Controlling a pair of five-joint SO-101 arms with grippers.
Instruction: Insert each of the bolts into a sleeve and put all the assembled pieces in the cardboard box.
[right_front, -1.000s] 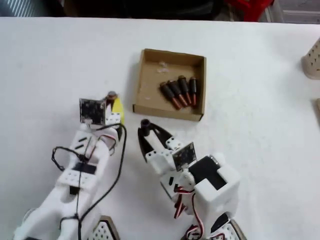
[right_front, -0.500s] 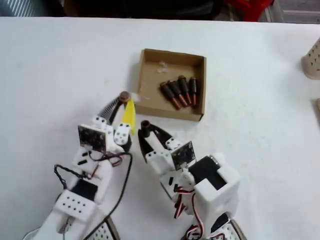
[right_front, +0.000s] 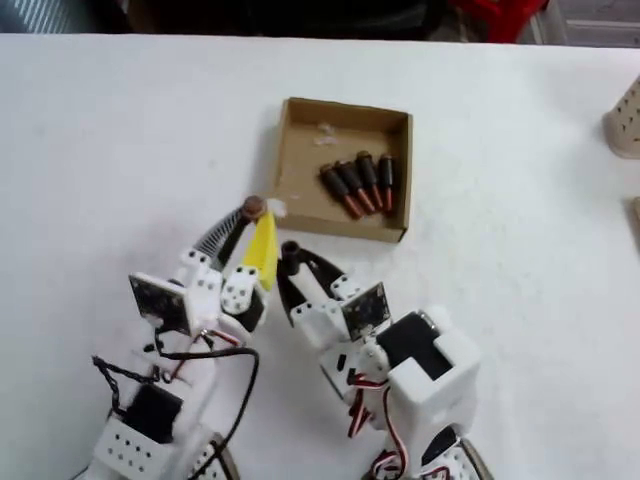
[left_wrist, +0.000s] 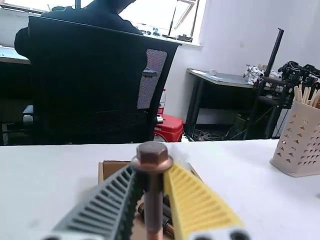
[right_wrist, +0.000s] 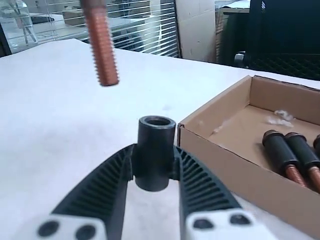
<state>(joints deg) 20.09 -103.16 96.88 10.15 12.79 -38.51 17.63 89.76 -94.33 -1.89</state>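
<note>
- Cardboard box (right_front: 300, 165) holds four assembled pieces (right_front: 358, 185).
- Right gripper (right_front: 292, 256), just beside the box's near wall, clamps an upright sleeve (right_front: 291, 249).
- Left gripper (right_front: 251, 214) pinches a bolt (right_front: 253, 207) by the box's near corner. Insertion is likely next: centre the bolt over the sleeve's bore, then lower.

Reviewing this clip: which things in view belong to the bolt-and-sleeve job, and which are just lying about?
Part of the job: bolt held in the left hand; sleeve held in the right hand; cardboard box; four assembled pieces inside it.

Just lying about: perforated holder of sticks on the table; office chair and red container in the room behind.
</note>
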